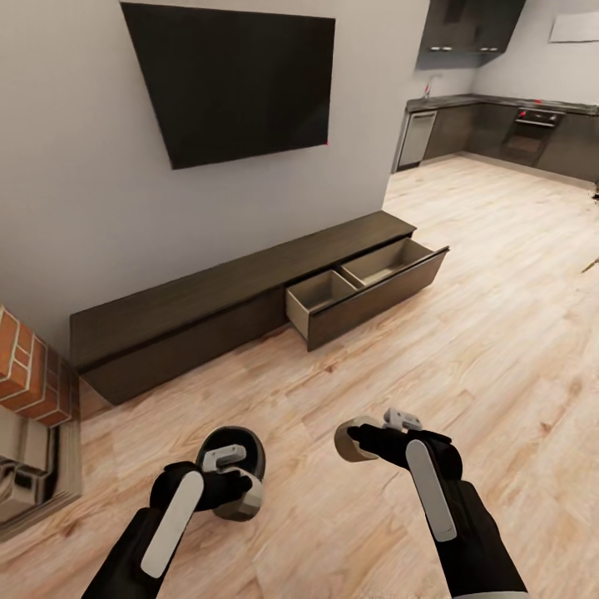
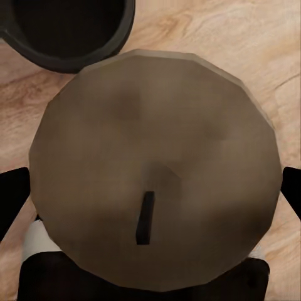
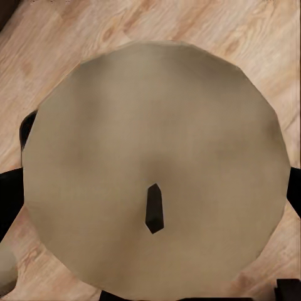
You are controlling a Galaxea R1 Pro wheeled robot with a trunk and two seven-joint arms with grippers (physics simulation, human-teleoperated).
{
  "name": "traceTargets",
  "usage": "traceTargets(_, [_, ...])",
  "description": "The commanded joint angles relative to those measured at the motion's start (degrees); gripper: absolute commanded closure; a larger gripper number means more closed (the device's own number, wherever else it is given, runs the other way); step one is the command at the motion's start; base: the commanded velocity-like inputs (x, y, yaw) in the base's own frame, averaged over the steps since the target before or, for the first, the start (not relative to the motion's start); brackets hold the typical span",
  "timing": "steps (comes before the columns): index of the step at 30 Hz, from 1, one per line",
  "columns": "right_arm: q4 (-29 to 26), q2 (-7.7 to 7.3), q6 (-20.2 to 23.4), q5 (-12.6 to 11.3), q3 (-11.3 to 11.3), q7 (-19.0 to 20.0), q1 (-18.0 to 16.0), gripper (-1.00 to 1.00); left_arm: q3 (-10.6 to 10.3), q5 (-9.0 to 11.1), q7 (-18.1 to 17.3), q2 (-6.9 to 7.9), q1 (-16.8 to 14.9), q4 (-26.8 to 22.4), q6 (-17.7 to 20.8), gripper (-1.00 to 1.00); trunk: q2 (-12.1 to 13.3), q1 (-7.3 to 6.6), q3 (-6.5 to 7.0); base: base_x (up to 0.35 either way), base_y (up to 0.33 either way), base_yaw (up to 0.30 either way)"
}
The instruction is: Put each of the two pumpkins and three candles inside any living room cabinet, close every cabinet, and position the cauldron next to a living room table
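Each of my grippers is shut on a grey-beige candle. The left gripper (image 1: pixel 237 489) holds its candle (image 2: pixel 157 169) low over the floor, right beside the dark round cauldron (image 1: pixel 237 447), whose rim (image 2: pixel 69 31) appears in the left wrist view. The right gripper (image 1: pixel 356 441) holds the second candle (image 1: pixel 347 442), whose top and wick (image 3: pixel 157 169) face the right wrist camera. Ahead stands the long dark-brown cabinet (image 1: pixel 191 312), with its right-hand drawer (image 1: pixel 366 287) pulled open and two pale compartments showing nothing inside. The pumpkins and the third candle are out of view.
A black TV (image 1: pixel 233 79) hangs on the wall above the cabinet. A brick fireplace (image 1: pixel 25 366) stands at the left edge. Wood floor (image 1: pixel 499 333) stretches right toward a grey kitchen (image 1: pixel 499 125) at the back.
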Motion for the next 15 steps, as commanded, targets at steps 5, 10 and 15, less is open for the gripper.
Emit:
traceTargets(5, [0.0, 0.18, -0.1, -0.8, -0.4, -0.5, -0.1, 1.00, -0.4, 0.0, 0.3, 0.06, 0.0, 2.2, -2.1, 1.00, 0.0, 0.00, -0.28, 0.000, 0.000, -0.260])
traceTargets(10, [0.0, 0.17, -0.9, -0.8, -0.5, -0.5, -0.1, 1.00, -0.4, 0.0, 0.2, 0.17, 0.0, 2.2, -2.2, 1.00, 0.0, 0.00, -0.53, 0.000, 0.000, -0.256])
traceTargets(15, [0.0, -0.06, -1.7, -0.8, -0.7, -0.5, -0.1, 1.00, -1.4, 0.0, 0.3, -0.08, 0.0, 2.2, -2.2, 1.00, 0.0, 0.00, -0.75, 0.000, 0.000, -0.193])
